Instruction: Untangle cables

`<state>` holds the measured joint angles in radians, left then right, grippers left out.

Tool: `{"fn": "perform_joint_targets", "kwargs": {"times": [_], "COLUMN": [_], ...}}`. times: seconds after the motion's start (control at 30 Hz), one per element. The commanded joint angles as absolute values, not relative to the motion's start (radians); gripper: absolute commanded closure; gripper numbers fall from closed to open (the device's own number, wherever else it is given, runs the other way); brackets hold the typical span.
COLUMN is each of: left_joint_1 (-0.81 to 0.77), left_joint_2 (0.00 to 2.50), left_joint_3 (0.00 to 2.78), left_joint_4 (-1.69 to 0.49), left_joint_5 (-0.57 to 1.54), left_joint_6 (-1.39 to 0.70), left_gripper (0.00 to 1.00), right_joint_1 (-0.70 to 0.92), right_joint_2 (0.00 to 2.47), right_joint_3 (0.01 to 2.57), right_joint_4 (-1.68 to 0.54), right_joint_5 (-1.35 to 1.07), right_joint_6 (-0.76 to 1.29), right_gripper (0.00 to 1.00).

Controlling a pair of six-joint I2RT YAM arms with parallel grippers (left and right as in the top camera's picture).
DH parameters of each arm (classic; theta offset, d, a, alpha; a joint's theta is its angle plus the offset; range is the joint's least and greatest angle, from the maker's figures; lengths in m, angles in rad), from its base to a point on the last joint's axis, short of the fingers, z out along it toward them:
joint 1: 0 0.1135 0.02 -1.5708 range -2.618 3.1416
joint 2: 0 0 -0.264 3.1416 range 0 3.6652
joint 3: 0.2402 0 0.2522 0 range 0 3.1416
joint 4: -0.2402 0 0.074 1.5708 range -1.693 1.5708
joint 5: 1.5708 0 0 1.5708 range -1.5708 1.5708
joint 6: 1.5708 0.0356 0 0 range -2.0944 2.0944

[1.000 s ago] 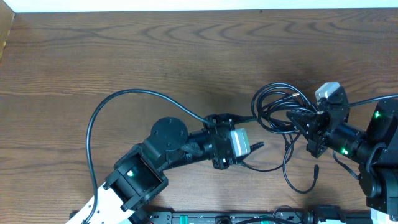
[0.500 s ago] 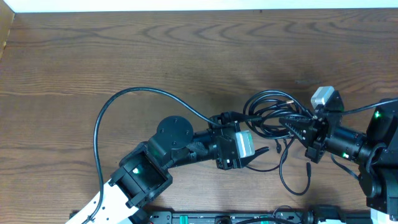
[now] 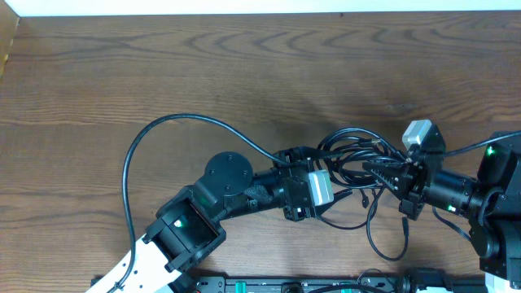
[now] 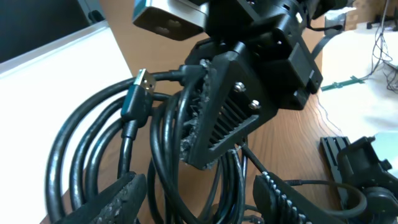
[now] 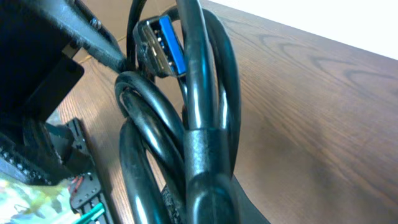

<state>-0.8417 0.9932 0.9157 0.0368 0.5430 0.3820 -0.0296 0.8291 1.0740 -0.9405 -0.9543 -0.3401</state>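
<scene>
Black cables (image 3: 352,145) one tangled coil, none freed | right tool (image 3: 376,168) pinches them | left tool (image 4: 199,205) half-open astride strands, not gripping

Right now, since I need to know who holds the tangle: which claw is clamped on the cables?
The right claw: its jaws are shut on the coiled cables. The left claw stands open either side of them, not pinching.

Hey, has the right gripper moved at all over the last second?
Yes. The right gripper, shut on the cables, has shifted left across the table, toward the left gripper, dragging the coil along.
</scene>
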Motion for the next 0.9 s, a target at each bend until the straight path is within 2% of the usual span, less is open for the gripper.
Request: {"fn": "perform_joint_targets", "kwargs": {"times": [0.0, 0.4, 0.7, 0.73, 0.8, 0.83, 0.87], "left_joint_1": [-0.844, -0.844, -0.844, -0.844, -0.844, -0.844, -0.844], "left_joint_2": [0.979, 0.972, 0.973, 0.973, 0.973, 0.973, 0.973], "left_joint_3": [0.927, 0.927, 0.927, 0.927, 0.927, 0.927, 0.927], "left_joint_4": [0.047, 0.001, 0.006, 0.008, 0.008, 0.008, 0.008], "left_joint_5": [0.508, 0.449, 0.516, 0.516, 0.516, 0.516, 0.516], "left_joint_6": [0.38, 0.381, 0.38, 0.38, 0.38, 0.379, 0.374], "left_gripper": [0.37, 0.33, 0.33, 0.36, 0.5, 0.66, 0.91], "right_joint_1": [-0.031, -0.031, -0.031, -0.031, -0.031, -0.031, -0.031], "right_joint_2": [0.821, 0.821, 0.821, 0.821, 0.821, 0.821, 0.821], "right_joint_3": [1.084, 1.084, 1.084, 1.084, 1.084, 1.084, 1.084], "right_joint_4": [-0.94, -0.938, -0.933, -0.933, -0.933, -0.933, -0.933], "right_joint_5": [-0.998, -1.068, -1.14, -1.138, -1.129, -1.125, -1.122], "right_joint_6": [-0.432, -0.524, -0.533, -0.533, -0.533, -0.533, -0.533], "right_gripper": [0.99, 0.99, 0.99, 0.99, 0.99, 0.99, 0.99]}}
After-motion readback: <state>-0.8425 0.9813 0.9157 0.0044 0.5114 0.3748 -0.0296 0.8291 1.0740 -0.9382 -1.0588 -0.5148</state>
